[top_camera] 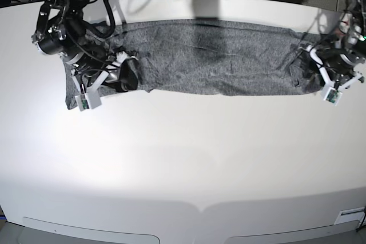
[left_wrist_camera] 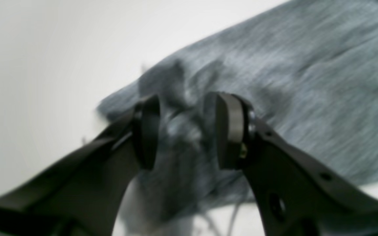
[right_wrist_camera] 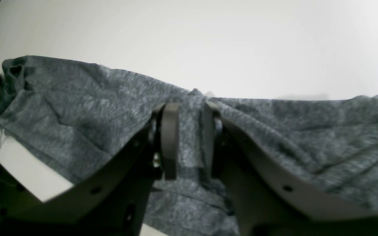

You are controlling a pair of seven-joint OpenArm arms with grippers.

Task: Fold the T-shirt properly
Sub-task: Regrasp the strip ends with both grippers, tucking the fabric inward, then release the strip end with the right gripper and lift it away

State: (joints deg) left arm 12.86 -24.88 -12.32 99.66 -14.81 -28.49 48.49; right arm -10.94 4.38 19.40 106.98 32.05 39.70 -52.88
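Grey T-shirt (top_camera: 211,55) is lying stretched in a long band across the far side of the white tabletop (top_camera: 183,158). The right pincer (right_wrist_camera: 190,141) is part open above it, and the left pincer (left_wrist_camera: 187,131) is straddling bunched cloth with its jaws apart, not pinching.

A broad white table (top_camera: 183,158) with a rounded front edge is seen, its surface smooth and brightly lit. Across its far part a grey T-shirt (top_camera: 217,55) is spread flat as a long band running from side to side. The cloth is bunched at both ends, and its near edge is slightly wavy.
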